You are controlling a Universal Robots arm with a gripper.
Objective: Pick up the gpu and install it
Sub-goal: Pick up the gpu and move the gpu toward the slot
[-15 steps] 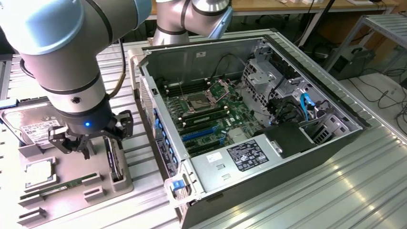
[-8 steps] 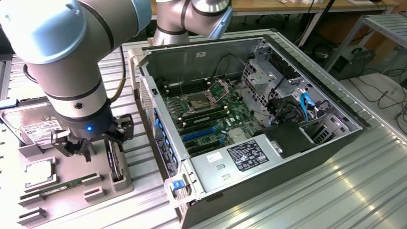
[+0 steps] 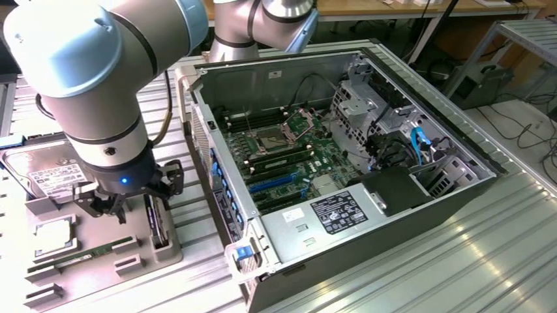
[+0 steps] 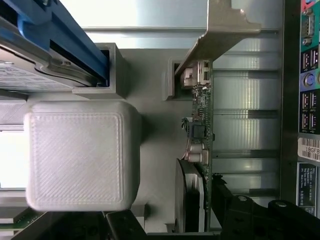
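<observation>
The tool [image 3: 130,195] is shown opened wide, with nothing gripped. The gpu [image 4: 202,115] is seen standing on edge in the grey tray [image 3: 165,255], just beneath the tool.

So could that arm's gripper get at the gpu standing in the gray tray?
Probably yes: the gripper hangs open close above the gpu, whose upper edge stands bare in its tray slot.

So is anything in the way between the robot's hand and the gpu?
Nothing visible. The open hand hangs right over the gpu, which stands on edge in the gray tray, with no other part between them.
</observation>
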